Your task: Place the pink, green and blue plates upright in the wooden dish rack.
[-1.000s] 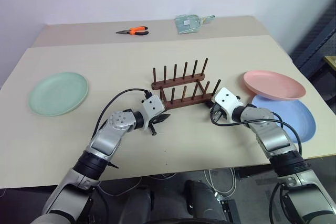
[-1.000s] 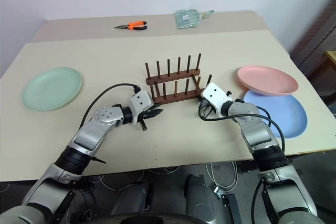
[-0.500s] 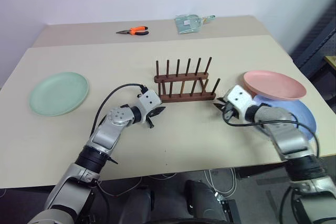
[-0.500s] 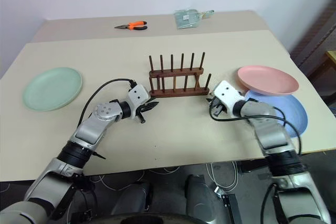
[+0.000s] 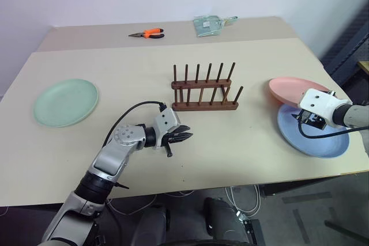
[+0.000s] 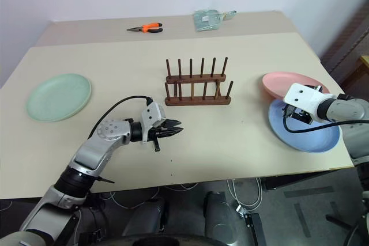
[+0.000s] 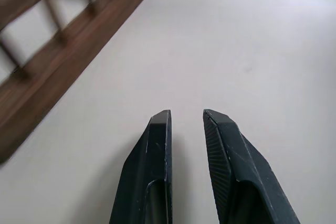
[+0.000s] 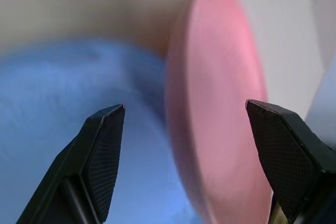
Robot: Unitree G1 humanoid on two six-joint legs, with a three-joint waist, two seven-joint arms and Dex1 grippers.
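Wooden dish rack (image 5: 205, 89) mid-table, empty, bare tabletop (image 5: 242, 136) all round. Pink plate (image 5: 291, 88) overlapping blue plate (image 5: 314, 136) near right edge; green plate (image 5: 65, 102) far left. Right gripper (image 8: 194, 129) spread wide over pink plate's rim; left gripper (image 7: 186, 121) nearly closed, empty.

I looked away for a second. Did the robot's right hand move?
Yes. The right gripper was at the right end of the wooden dish rack; now it has swung away to the right, over the pink plate and blue plate.
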